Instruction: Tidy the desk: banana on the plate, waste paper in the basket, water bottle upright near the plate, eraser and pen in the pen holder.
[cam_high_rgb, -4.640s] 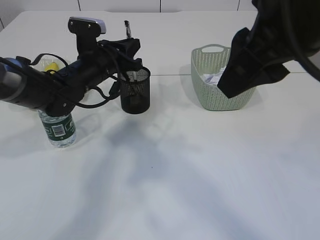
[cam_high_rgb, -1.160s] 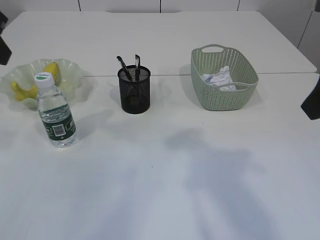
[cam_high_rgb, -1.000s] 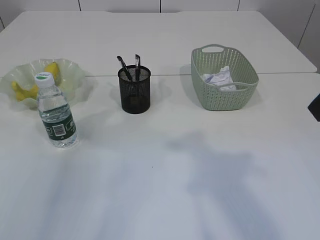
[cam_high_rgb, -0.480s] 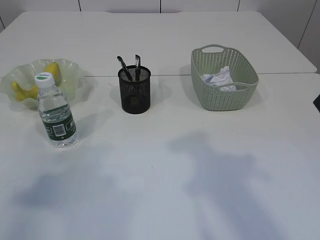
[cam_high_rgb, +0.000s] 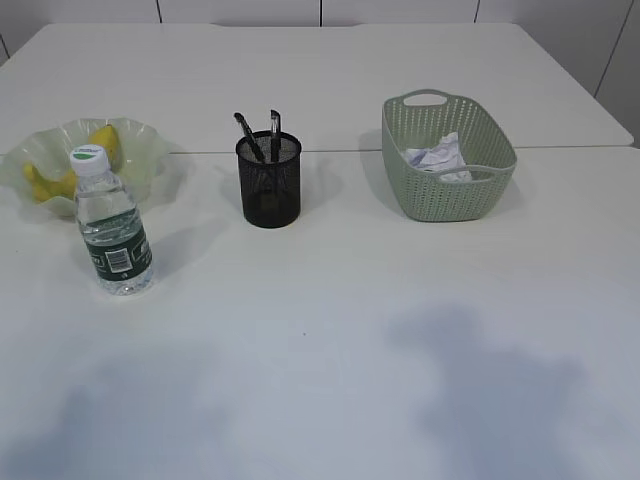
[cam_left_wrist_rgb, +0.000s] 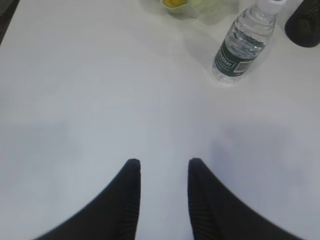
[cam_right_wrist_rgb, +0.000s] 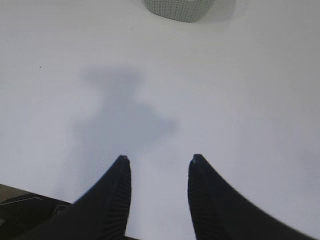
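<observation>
Exterior view shows every item of the tidy-up where the task wants it, so I judge the job finished: the banana (cam_high_rgb: 60, 178) lies curled in the ruffled plate (cam_high_rgb: 150, 150) at the bench's (cam_high_rgb: 320, 340) 9 o'clock side, the water bottle (cam_high_rgb: 112, 225) stands upright just in front of that plate, cap up, close enough to count as near it, and the waste paper (cam_high_rgb: 436, 158) sits crumpled inside the basket (cam_high_rgb: 470, 195) toward 2 o'clock. Two pens (cam_high_rgb: 262, 132) lean out of the pen holder (cam_high_rgb: 269, 185) near the middle; the eraser cannot be made out through the mesh, though none lies loose on the bench. Neither arm appears in this view, only soft shadows on the near bench. Left wrist view shows the left claw (cam_left_wrist_rgb: 164, 165) with jaws apart and nothing between them, hovering over bare bench; the bottle is well away at its 1 o'clock, with the plate's edge beyond it. Right wrist view shows the right claw (cam_right_wrist_rgb: 159, 161) likewise parted and empty, with the basket's foot well off at 12 o'clock.
</observation>
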